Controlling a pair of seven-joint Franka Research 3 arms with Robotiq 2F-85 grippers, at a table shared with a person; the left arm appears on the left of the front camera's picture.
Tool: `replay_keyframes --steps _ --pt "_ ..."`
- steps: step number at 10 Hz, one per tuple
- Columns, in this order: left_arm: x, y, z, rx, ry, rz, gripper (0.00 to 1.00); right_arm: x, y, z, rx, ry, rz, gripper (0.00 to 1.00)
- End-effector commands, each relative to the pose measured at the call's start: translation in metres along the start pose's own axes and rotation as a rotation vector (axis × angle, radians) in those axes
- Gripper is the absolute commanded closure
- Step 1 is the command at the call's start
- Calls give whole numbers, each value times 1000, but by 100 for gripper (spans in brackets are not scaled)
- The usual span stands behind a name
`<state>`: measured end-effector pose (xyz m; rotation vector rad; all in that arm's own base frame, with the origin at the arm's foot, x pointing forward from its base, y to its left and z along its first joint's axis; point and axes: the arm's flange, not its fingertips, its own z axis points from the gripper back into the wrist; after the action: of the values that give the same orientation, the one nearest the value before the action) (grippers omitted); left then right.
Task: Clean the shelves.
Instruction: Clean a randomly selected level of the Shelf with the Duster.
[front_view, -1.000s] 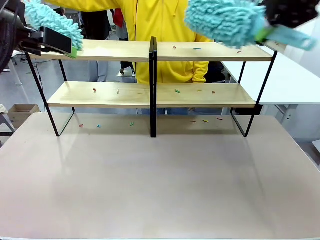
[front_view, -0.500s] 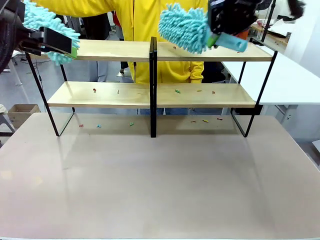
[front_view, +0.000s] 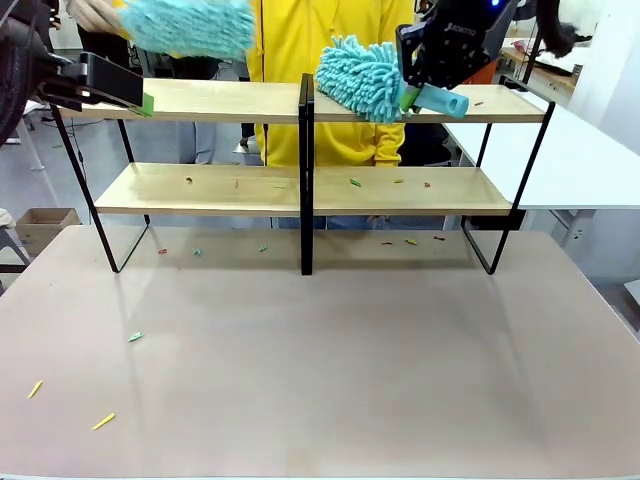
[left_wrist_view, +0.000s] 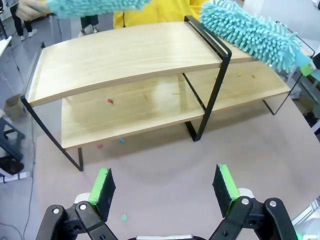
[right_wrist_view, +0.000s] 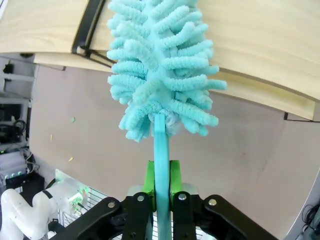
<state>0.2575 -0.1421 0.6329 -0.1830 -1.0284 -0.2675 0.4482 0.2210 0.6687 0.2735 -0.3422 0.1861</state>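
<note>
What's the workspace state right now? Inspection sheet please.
Surface: table, light tan, carrying the shelves.
Job's things: shelves upright at the far side; duster at the top board, just right of the central upright.
Clutter: bits on the lower board, under the shelves and at the table's front left.
Grippers: left gripper open, holding nothing; right gripper shut on the duster's handle.
Cables: some at the left, off the table.
Surroundings: person behind the shelves holding a second duster above the top left board; white table at right; box on the floor at left.

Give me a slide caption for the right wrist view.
Right gripper holds a teal duster at the wooden shelves.
</note>
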Motion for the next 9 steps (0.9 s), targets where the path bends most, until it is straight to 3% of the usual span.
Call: replay_keyframes --steps 1,5,9 --pt "1 1 0 5 -2 1 0 1 -5 -1 -36 -3 -63 88" --pt "1 1 0 5 -2 1 0 -5 -57 25 -174 -17 -238 88" --pt "1 1 0 5 -2 1 0 -36 -113 63 -361 21 -397 88"
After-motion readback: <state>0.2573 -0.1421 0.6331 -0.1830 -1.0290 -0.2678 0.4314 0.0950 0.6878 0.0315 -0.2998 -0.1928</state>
